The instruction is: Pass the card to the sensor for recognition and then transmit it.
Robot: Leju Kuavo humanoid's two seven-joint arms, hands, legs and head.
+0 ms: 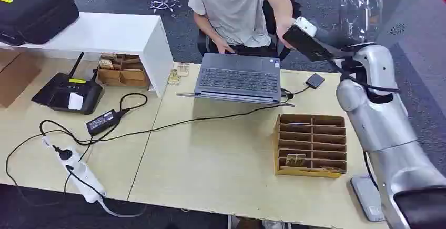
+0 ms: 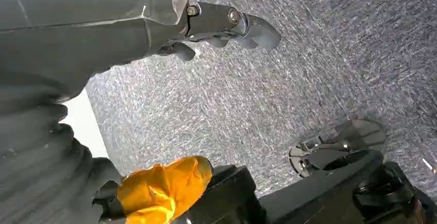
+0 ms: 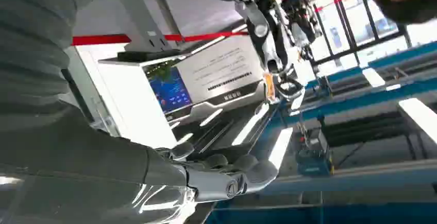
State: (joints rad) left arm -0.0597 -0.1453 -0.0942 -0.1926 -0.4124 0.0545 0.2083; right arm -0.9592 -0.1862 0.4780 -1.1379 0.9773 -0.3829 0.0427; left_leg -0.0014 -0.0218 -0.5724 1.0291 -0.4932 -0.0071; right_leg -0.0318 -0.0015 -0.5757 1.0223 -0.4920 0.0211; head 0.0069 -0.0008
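While the robot's right arm is raised over the far right edge of the pale wooden table (image 1: 221, 171), its dark right hand (image 1: 311, 43) reaches toward a person in a light grey T-shirt (image 1: 236, 8) seated on the far side. A small white piece (image 1: 305, 27) sits at the far tip of the black camera on the right wrist, touching the person's hand (image 1: 286, 31). From the right wrist view the right hand (image 3: 227, 175) has its fingers (image 3: 257, 170) stretched out nearly straight and close together. They hold no card.

The left hand (image 2: 216, 26) hangs over speckled grey carpet (image 2: 319, 64), its fingers loosely bent and holding nothing.

On the table, just near the person, lies an open dark grey laptop (image 1: 239, 77). To its right is a small dark square sensor pad (image 1: 314, 80) on a black cable. Nearer, on the right, stands a brown cardboard box with rows of dividers (image 1: 311, 145). At the left are a black desktop terminal with an antenna (image 1: 68, 93), a black power brick (image 1: 103, 120) and a white power strip (image 1: 79, 173). At the far left, a white shelf (image 1: 105, 34) carries a black case (image 1: 31, 8).
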